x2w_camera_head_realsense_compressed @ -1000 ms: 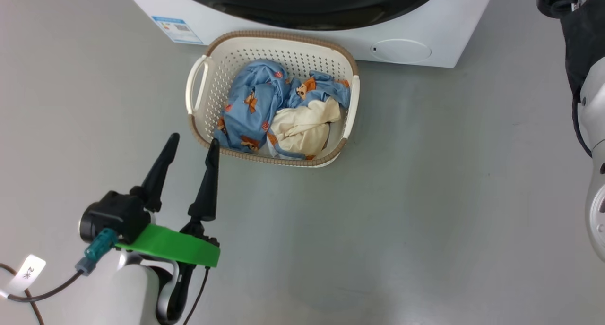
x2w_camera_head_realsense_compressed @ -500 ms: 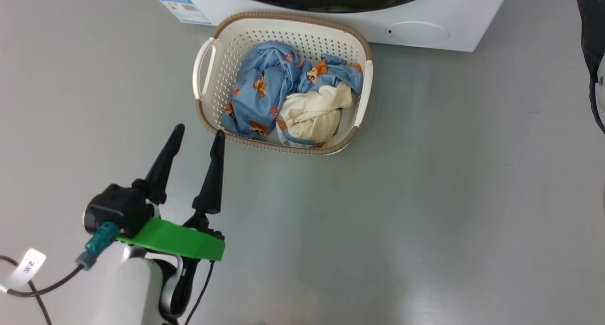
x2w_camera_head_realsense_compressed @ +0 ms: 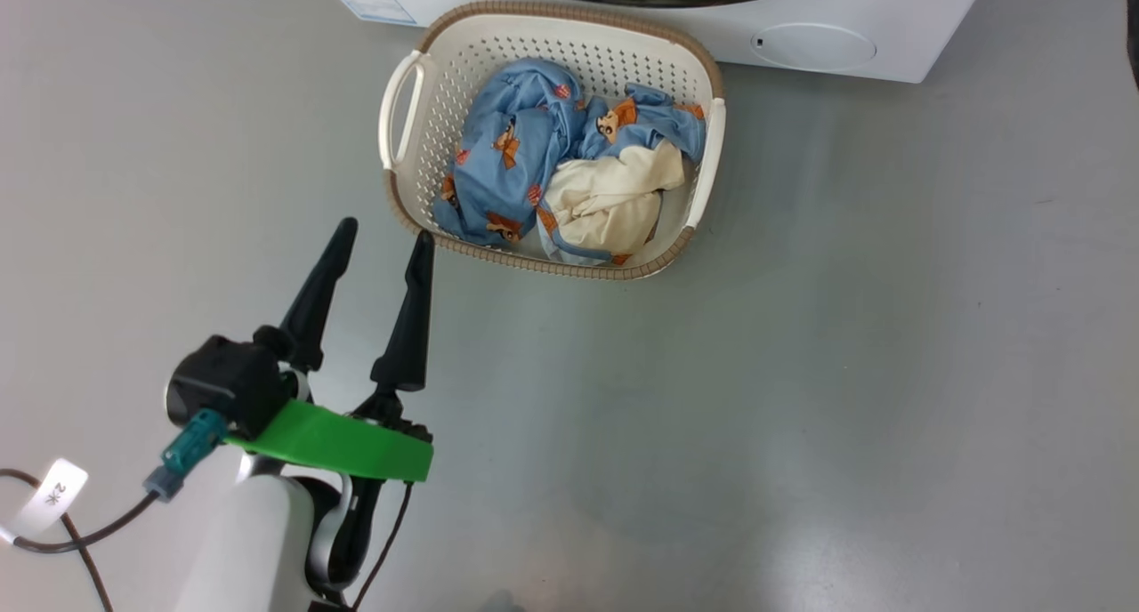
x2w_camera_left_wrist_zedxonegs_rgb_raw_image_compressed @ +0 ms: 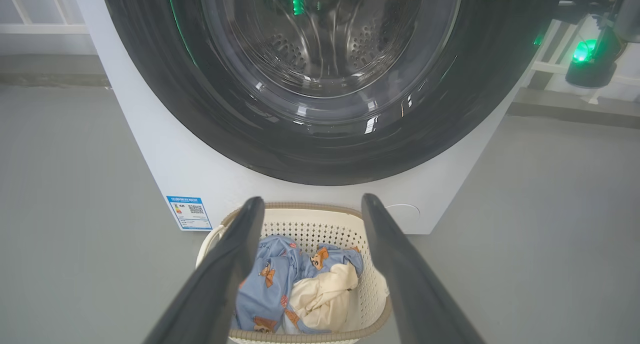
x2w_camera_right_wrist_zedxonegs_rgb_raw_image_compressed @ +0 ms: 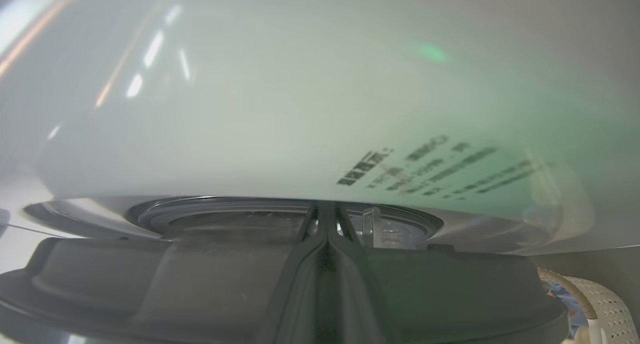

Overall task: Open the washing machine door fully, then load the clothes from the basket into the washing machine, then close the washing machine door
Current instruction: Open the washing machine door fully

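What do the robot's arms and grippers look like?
The left gripper has two long, black, tapering fingers on a black block, above a bright green plate. A teal plug leads a dark cable with a white tag. The forearm is white. The right gripper looks dark grey.

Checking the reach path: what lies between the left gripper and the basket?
Only bare grey floor, as the head view shows; the left gripper stands open close to the basket.

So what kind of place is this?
Likely a laundry area, perhaps a test room: a white front-loading washing machine, a basket of clothes in front of it, and a plain grey floor.
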Tool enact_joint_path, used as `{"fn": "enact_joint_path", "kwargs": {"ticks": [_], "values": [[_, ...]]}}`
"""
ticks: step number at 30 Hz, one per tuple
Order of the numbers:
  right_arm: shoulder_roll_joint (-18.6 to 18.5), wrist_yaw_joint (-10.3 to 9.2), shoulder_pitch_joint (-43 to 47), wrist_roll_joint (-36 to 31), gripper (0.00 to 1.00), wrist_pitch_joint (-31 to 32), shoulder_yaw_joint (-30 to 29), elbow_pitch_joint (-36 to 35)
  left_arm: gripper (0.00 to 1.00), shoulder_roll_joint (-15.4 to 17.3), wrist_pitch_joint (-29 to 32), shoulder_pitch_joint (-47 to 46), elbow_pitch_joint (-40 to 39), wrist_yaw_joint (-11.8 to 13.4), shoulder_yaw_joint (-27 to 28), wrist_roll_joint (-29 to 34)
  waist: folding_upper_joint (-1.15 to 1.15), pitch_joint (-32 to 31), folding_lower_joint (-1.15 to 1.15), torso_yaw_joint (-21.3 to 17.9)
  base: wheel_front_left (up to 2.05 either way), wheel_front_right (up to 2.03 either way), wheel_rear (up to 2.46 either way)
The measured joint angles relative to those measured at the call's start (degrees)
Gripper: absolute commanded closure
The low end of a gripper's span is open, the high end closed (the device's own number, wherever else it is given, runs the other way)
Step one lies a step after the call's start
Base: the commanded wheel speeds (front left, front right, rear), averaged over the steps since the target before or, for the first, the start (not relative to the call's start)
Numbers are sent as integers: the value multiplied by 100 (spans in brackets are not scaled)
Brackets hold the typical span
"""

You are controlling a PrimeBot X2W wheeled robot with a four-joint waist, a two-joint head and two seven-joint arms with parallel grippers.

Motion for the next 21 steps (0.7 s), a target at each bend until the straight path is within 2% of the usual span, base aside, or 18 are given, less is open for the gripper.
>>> {"fn": "enact_joint_path", "kwargs": {"ticks": [9, 15, 21], "values": [[-131, -1, -85, -1, 100, 688, -19, 67, 0, 0, -16, -28, -57, 13, 7, -53, 0, 2, 0, 23, 0, 0, 0], [-180, -1, -30, 87, 100, 1550, 2, -25, 0, 0, -16, -28, -88, 49, 8, -31, 0, -121, 0, 2, 0, 0, 0], [-20, -1, 546, 375, 100, 2524, 87, -609, 0, 0, -16, 24, -91, 48, 45, -21, 0, -326, 0, -64, 0, 0, 0]]}}
